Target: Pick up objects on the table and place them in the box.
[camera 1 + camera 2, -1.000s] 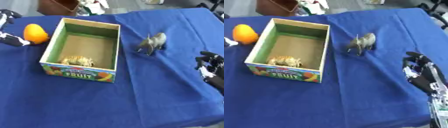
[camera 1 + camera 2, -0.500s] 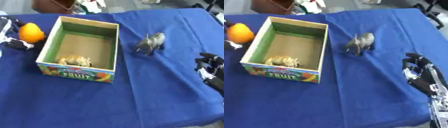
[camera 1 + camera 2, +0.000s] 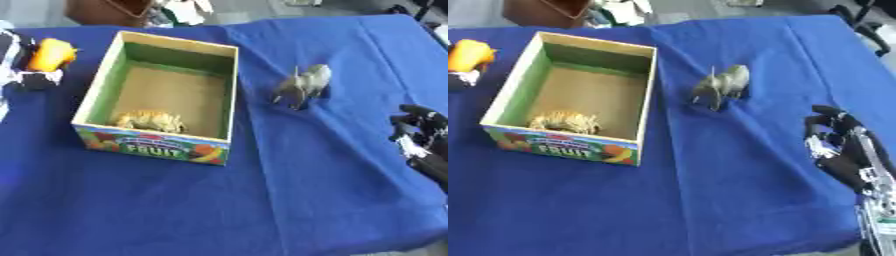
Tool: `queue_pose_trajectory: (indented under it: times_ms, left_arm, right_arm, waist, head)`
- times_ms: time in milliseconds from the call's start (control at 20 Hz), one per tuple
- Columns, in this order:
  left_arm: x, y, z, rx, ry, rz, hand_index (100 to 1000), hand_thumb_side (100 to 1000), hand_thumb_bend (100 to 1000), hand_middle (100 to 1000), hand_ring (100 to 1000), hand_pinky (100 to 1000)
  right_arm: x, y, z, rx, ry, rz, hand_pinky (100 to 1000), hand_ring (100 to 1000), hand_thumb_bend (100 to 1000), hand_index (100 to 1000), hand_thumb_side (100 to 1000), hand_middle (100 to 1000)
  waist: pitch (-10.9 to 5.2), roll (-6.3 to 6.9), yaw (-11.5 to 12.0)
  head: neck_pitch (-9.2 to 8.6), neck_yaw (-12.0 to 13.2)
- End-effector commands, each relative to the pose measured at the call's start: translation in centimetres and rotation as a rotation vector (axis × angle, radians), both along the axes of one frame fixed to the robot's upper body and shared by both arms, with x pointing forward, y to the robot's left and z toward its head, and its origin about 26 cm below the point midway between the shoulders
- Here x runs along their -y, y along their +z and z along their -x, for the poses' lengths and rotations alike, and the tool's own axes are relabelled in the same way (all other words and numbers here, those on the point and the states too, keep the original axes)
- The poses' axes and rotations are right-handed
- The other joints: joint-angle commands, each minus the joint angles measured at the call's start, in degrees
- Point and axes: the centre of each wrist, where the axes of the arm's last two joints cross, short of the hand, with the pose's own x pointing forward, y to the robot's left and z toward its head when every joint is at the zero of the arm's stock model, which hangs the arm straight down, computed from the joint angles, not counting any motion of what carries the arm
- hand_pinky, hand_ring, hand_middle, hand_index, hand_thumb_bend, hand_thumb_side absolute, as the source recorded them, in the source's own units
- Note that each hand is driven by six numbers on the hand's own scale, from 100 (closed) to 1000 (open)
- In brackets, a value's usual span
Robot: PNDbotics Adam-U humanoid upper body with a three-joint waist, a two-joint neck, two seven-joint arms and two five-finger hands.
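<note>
Box [image 3: 154, 142] labelled "FRUIT"; left hand [image 3: 26, 70] grips orange [image 3: 51, 54]; right hand [image 3: 842, 150] curled, empty.

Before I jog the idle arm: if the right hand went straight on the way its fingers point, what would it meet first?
Probably the grey animal figure. The right hand points up and away over bare blue cloth; depth is unclear, so it might pass beside the figure.
</note>
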Motion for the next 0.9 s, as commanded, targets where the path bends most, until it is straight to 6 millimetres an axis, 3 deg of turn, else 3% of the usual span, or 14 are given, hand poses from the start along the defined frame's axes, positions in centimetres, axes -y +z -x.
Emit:
queue_pose_trajectory:
  times_ms: [50,250,450,650,900]
  left_arm:
    - [0.1,4.1,1.2,0.117,-0.037,-0.023,422,146,262,271,333,515]
    - [2.5,7.1,2.7,0.203,-0.156,-0.041,423,133,258,274,337,519]
    - [5.7,8.8,4.2,0.228,-0.306,-0.111,432,133,274,284,348,533]
    - [8.1,8.9,4.9,0.182,-0.411,-0.188,438,143,295,290,355,544]
    - [9.7,7.6,4.1,0.094,-0.464,-0.257,445,159,315,297,362,553]
  right_arm:
    - [0.6,0.9,0.0,0.019,-0.007,0.016,594,796,100,818,269,595]
    - [0.7,0.9,0.1,0.016,-0.011,0.018,594,796,100,818,269,595]
    - [0.7,0.9,0.1,0.015,-0.007,0.019,595,796,100,818,269,595]
    - [0.6,0.9,0.1,0.014,-0.004,0.02,595,796,100,818,268,595]
    - [0.5,0.9,0.1,0.013,0.0,0.019,595,796,100,819,270,595]
  waist:
    - [-1.58,0.2,0.1]
    - [-2.08,0.44,0.4]
    - [-2.34,0.57,0.3]
    - [-2.41,0.56,0.1]
    - [-2.31,0.56,-0.1]
  head:
    - [-0.44,-0.3]
    - [-0.38,-0.4]
    - [-0.33,-0.2]
    - [-0.35,0.0]
    - [-0.32,0.1]
